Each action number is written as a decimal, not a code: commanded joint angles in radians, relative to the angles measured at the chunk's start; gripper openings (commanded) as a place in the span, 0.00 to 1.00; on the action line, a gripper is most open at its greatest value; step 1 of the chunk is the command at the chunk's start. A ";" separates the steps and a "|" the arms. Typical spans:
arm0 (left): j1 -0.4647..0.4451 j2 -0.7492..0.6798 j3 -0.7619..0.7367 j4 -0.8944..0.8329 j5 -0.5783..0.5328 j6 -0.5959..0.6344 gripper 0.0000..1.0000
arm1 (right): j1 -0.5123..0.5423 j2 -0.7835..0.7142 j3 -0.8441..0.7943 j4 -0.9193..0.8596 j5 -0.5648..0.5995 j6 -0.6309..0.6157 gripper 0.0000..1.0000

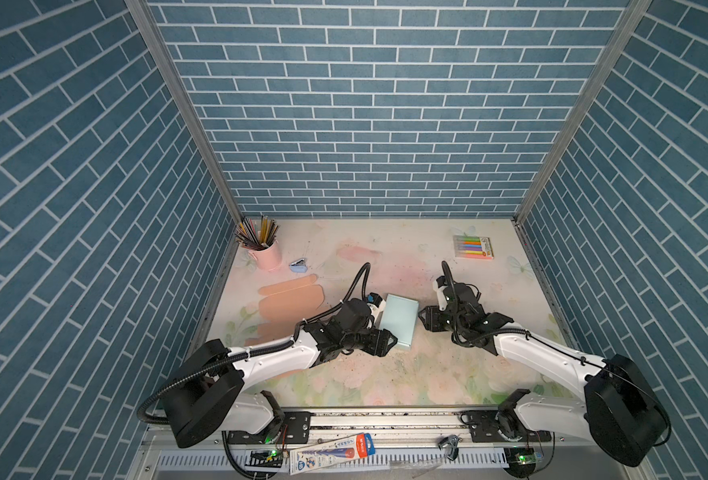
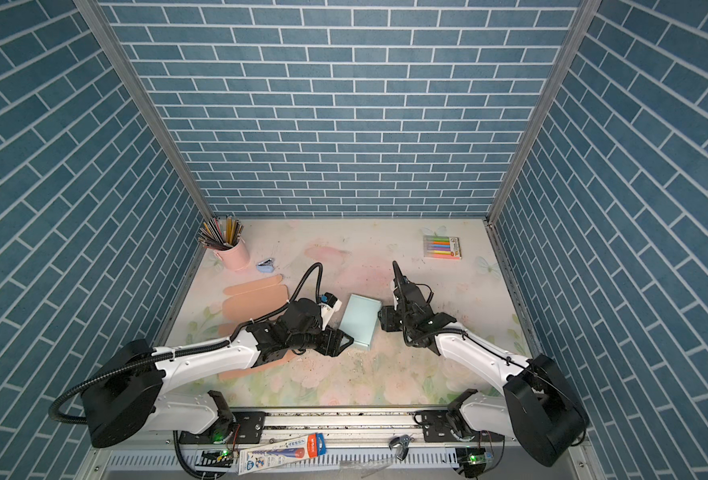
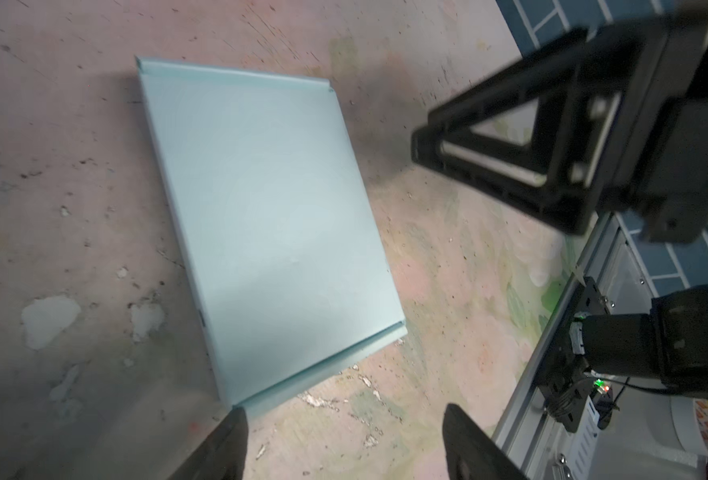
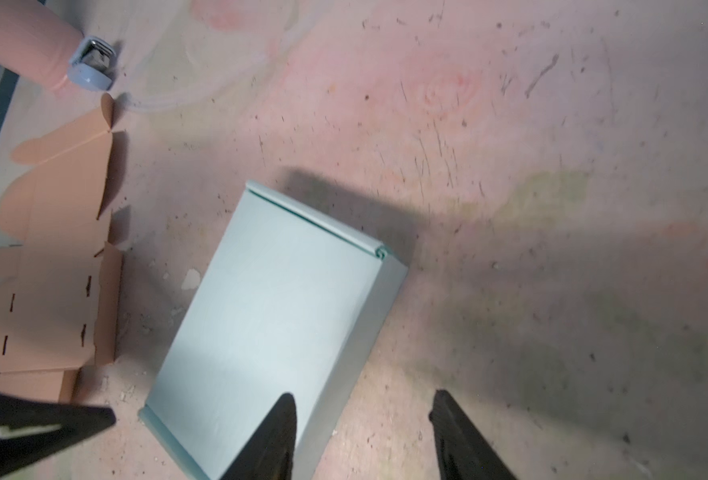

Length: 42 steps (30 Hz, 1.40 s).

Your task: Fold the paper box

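Left gripper is spread wide and right gripper partly open, both empty; the light, seemingly flimsy box is best taken edgewise.

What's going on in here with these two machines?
A pale blue paper box lies closed up on the table between two robot arms. The left arm and the right arm flank it, both with jaws open, neither gripping it. A flat peach cardboard sheet lies unfolded by the left arm.
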 commanded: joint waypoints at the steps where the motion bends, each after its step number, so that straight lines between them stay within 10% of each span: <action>1: -0.046 -0.019 0.014 -0.056 -0.041 -0.001 0.74 | -0.042 0.070 0.076 -0.021 -0.094 -0.105 0.60; 19: -0.132 0.116 -0.033 0.278 0.034 -0.133 0.73 | -0.114 0.534 0.411 0.041 -0.340 -0.190 0.72; 42: 0.042 0.229 0.006 0.374 0.111 -0.128 0.72 | -0.126 0.469 0.288 0.056 -0.343 -0.197 0.66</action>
